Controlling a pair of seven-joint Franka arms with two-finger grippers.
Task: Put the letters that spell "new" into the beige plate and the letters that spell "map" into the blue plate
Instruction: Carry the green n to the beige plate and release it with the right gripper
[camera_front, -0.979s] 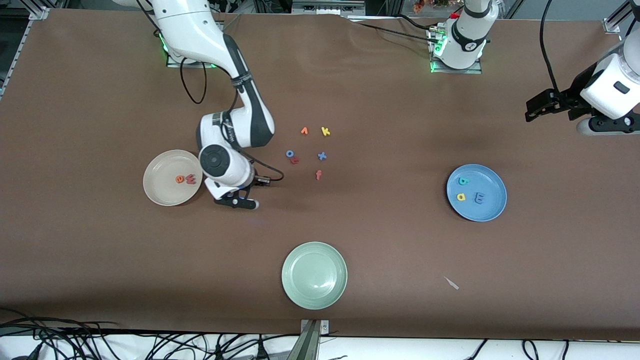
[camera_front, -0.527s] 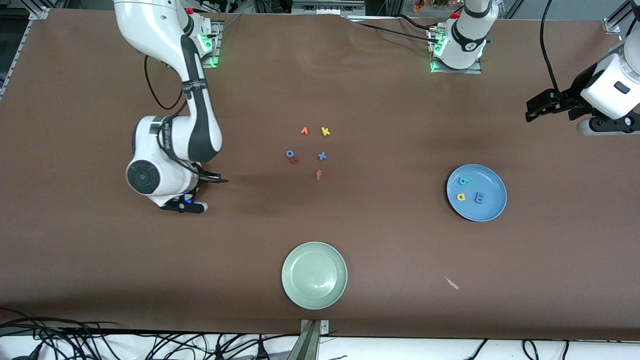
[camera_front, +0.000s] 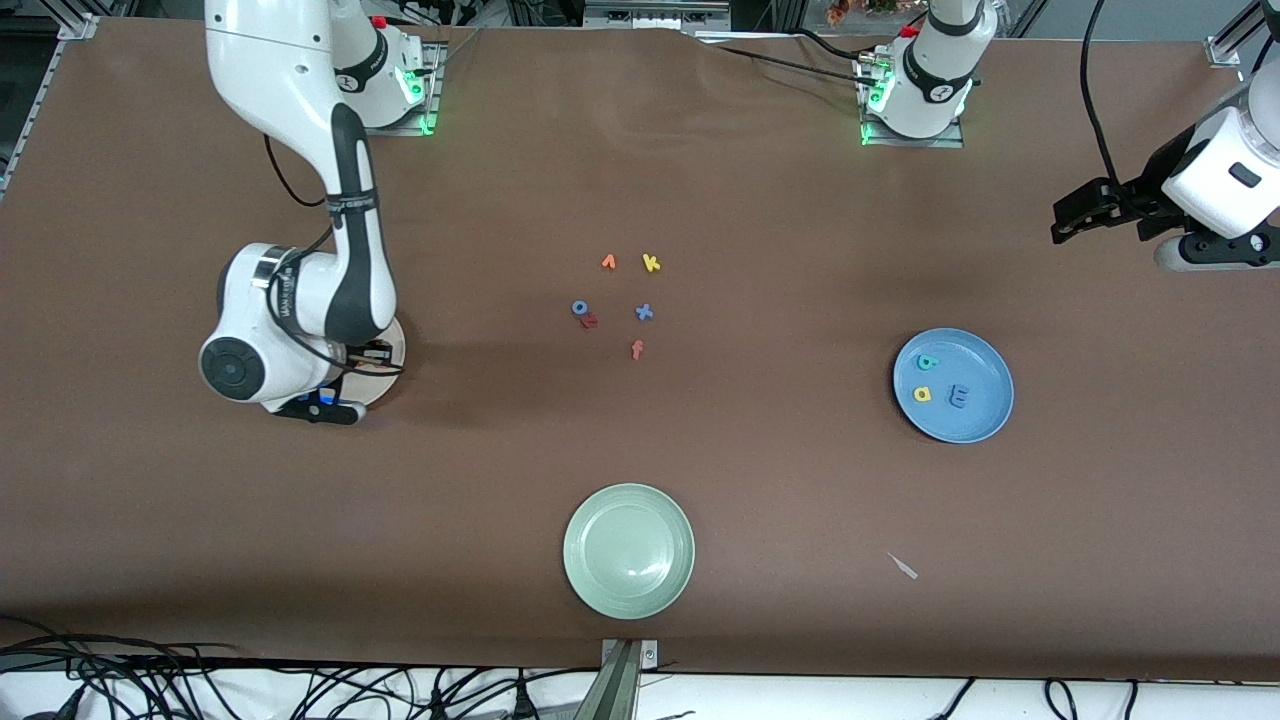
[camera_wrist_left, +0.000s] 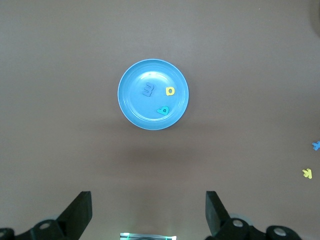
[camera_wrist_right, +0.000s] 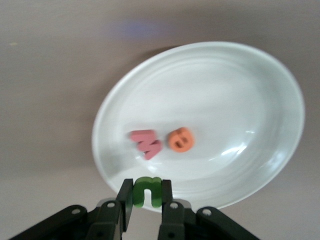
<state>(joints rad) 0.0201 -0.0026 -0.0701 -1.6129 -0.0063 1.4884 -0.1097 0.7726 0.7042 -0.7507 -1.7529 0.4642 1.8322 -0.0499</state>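
My right gripper is shut on the green "n" and hangs over the edge of the beige plate. The salmon-pink "w" and the orange "e" lie side by side in that plate. In the front view the right wrist covers the beige plate except a strip of rim. The blue plate holds the teal "p", the yellow "a" and the blue "E". My left gripper waits open, high over the table at the left arm's end, looking down on the blue plate.
A pale green plate sits near the table's front edge. Loose letters lie mid-table: an orange "v", a yellow "k", a blue "x", an orange-red "f", and a blue ring letter touching a red one.
My right arm has swung toward the right arm's end of the table, from beside the beige plate to over it, and now hides most of it. The left arm has not moved.
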